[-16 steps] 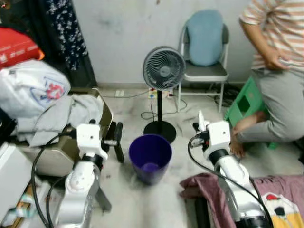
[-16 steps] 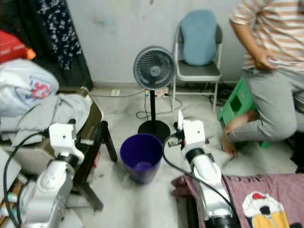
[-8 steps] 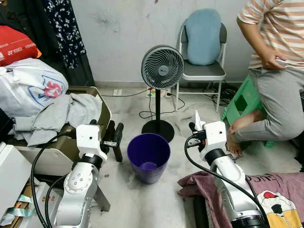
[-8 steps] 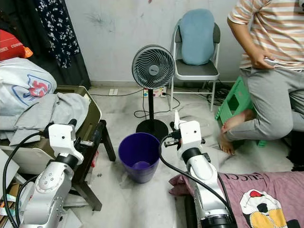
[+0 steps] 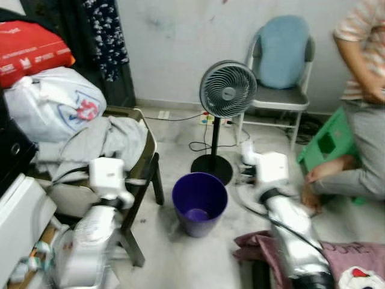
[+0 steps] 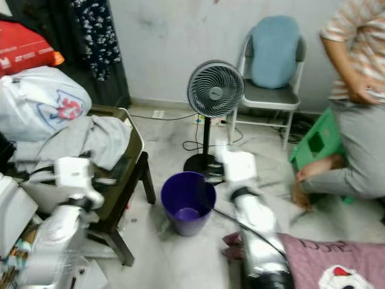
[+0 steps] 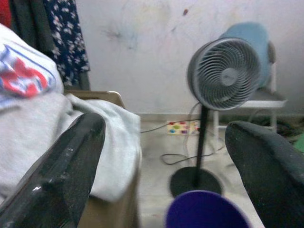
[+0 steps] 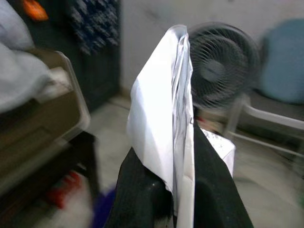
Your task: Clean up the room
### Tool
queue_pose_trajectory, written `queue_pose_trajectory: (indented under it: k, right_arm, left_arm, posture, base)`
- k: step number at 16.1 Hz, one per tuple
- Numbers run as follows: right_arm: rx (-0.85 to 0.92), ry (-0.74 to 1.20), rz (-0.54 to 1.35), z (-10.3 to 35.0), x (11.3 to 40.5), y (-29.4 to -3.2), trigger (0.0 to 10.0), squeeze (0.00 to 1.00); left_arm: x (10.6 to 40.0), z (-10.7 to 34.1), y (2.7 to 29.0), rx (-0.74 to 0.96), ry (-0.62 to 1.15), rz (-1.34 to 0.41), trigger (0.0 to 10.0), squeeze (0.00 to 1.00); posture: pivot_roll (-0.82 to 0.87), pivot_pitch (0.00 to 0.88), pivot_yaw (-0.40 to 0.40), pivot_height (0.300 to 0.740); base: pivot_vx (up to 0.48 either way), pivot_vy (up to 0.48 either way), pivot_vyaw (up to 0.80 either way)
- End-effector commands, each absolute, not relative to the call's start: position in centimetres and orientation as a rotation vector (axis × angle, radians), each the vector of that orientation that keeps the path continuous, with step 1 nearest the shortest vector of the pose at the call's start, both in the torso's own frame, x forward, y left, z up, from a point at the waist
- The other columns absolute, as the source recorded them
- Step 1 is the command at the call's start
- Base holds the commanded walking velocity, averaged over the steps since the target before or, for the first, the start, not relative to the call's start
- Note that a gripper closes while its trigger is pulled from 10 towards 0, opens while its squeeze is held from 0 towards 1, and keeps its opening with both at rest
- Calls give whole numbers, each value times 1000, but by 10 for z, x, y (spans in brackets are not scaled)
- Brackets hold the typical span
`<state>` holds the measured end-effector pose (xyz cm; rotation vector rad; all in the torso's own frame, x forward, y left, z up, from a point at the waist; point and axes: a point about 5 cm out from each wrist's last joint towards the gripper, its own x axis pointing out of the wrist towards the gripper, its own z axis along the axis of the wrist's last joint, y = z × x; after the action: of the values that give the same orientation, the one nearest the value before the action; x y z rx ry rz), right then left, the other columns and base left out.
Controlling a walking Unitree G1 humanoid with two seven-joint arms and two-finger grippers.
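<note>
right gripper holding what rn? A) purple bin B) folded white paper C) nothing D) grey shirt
B: in the right wrist view the right gripper has its black fingers shut on a folded white paper that sticks up between them.

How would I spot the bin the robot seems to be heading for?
Find the grey pedestal fan standing before the back wall. On the floor just in front of its round black base sits the purple bin, an open, tapered bucket between the robot's two arms, the only purple container there.
</note>
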<state>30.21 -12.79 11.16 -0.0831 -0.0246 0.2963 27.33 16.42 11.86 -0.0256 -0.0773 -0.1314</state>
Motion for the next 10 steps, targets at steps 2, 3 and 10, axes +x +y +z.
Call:
queue_pose_trajectory:
  k: [2, 3, 10]
  right_arm:
    - [-91, -7, 260, 108, 301, -142, 10000, 0]
    - [-91, -7, 260, 108, 300, -142, 10000, 0]
    - [-105, -7, 268, 107, 300, -141, 10000, 0]
  left_arm:
    - [274, 122, 154, -33, -93, -167, 10000, 0]
    - [274, 122, 155, -32, -93, -166, 10000, 0]
    - [274, 121, 154, -22, -87, -156, 10000, 0]
  posture:
    - [-49, 0, 12, 740]
    - [-48, 0, 13, 740]
    - [-48, 0, 13, 740]
  base:
    - [268, 0, 0]
    - [259, 0, 0]
    - [0, 0, 181]
